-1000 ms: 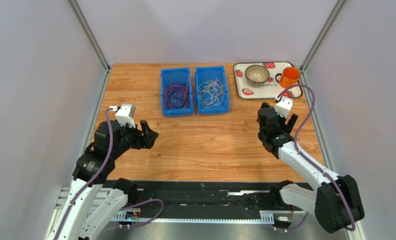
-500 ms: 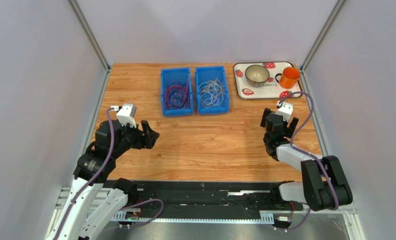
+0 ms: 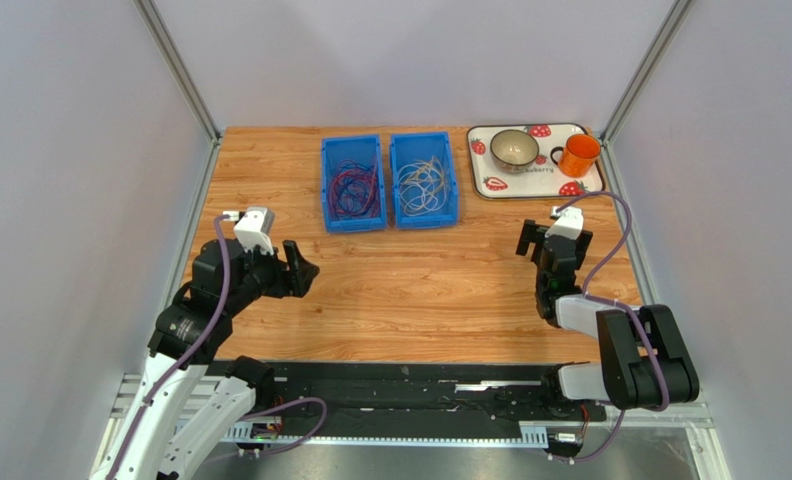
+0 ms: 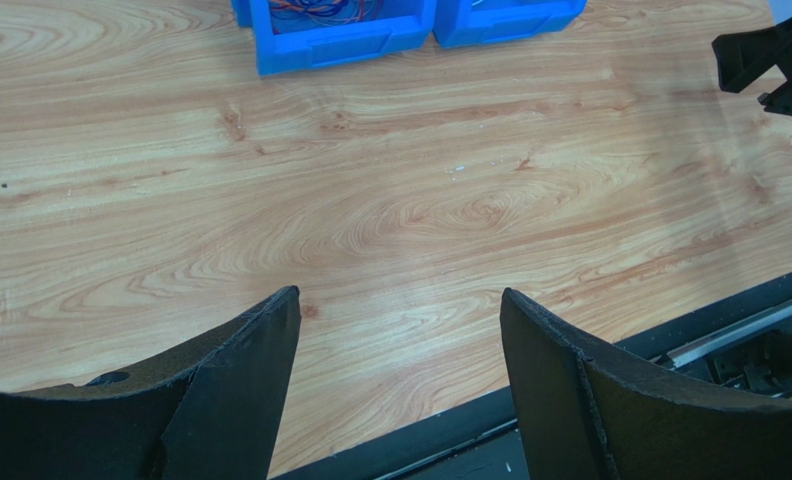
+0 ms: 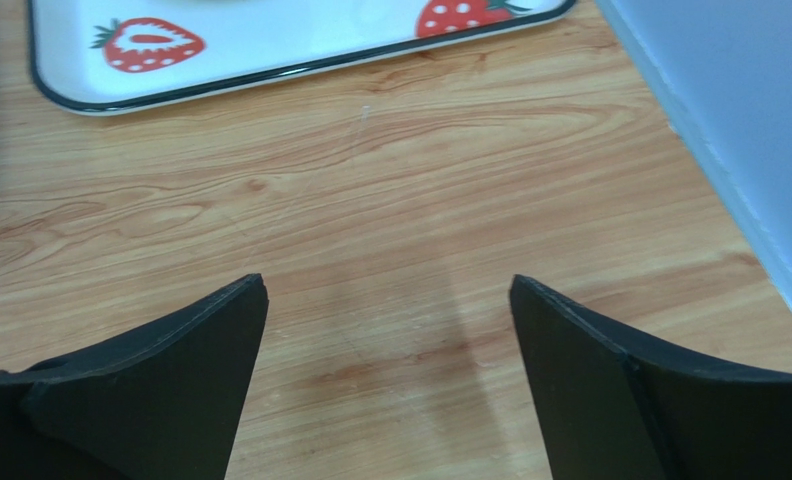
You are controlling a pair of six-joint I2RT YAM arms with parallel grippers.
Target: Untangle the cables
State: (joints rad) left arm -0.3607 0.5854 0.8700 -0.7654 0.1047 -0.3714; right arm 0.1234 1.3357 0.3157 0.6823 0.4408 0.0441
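— Cables [image 3: 353,190] first: where do they lie?

— In two blue bins toward the 12 o'clock edge of the table [image 3: 420,300], set side by side. The left bin [image 3: 351,228] holds a red and dark tangle. The right bin [image 3: 426,221] holds pale loops [image 3: 423,186]. Each bin runs long from 12 to 6.

— And the claws?

— Both stand with fingers wide apart and nothing between them. The left claw [image 3: 298,268] hangs over bare wood on the 9 o'clock side, and the red tangle sits at about 1 o'clock from it. The right claw [image 5: 388,290] is on the 3 o'clock side, its nose toward the strawberry tray [image 5: 300,72] at 12. The pale loops lie at roughly 10 o'clock from it.

— Which arm is nearer?

— The left, to the red tangle, I'd judge. The right claw is closer to the pale bin than to the red one, but its arm is folded close to its base, so its reach looks longer.

— So what does the next move turn on?

— Probably the left claw heading out toward 1 o'clock. It should come down in line with the bin's 12-to-6 axis, since the walls look tight crosswise.
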